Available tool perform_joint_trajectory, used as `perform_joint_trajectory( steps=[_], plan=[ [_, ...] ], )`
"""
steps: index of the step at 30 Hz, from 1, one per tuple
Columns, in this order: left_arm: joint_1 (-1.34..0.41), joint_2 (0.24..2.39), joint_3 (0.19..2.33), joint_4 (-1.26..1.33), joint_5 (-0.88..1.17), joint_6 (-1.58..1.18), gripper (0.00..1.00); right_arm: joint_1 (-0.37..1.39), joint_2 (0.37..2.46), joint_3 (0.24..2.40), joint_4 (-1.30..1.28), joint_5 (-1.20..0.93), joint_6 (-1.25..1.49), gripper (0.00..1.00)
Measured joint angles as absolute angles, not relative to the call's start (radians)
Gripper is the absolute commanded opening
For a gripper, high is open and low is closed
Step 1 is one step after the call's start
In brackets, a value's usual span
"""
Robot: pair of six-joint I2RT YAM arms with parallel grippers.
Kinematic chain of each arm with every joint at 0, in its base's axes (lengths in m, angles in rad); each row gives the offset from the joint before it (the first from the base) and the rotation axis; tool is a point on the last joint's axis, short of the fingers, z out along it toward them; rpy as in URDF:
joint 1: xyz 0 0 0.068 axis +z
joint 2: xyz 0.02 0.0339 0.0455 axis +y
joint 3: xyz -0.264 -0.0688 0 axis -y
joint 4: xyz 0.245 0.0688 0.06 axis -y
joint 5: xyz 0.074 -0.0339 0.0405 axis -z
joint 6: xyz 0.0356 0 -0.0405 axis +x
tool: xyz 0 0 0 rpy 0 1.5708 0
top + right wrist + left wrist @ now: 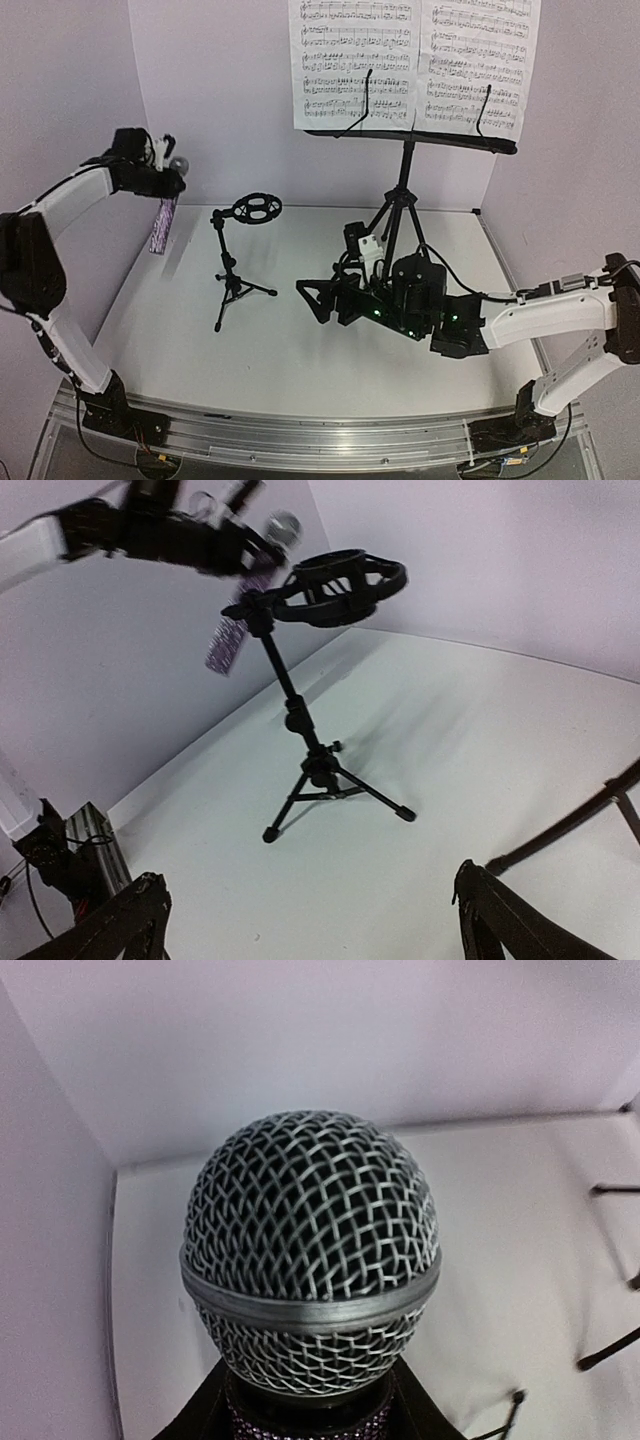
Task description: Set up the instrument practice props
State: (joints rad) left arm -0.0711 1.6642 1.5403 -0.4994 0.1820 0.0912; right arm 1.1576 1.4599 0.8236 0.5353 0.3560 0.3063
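My left gripper (166,188) is shut on the glittery purple microphone (163,224) just under its silver mesh head (310,1250). It holds the microphone in the air near the left wall, handle hanging down. The small black mic stand (233,272) stands on the table to its right, its ring holder (257,208) empty. My right gripper (318,300) is open and high over the table, pointing at the mic stand (300,730). At the back right, the tall music stand (402,205) carries two white sheet-music pages (352,62) on its tray (412,141).
Purple walls close in the white table (300,360) at the left, back and right. The music stand's tripod legs (570,825) spread beside my right arm. A metal rail (300,435) runs along the near edge.
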Motion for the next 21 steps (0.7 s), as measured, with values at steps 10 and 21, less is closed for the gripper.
perform_joint_trajectory(
  steps=[10,21],
  plan=[
    [-0.166,1.237,1.342,0.086,0.575,-0.115,0.0,1.157,1.317,0.628,0.424,0.551,0.305,0.98],
    [-0.289,1.383,1.246,0.58,0.747,-0.327,0.0,1.157,1.3,0.64,0.369,0.576,0.304,0.98]
  ],
)
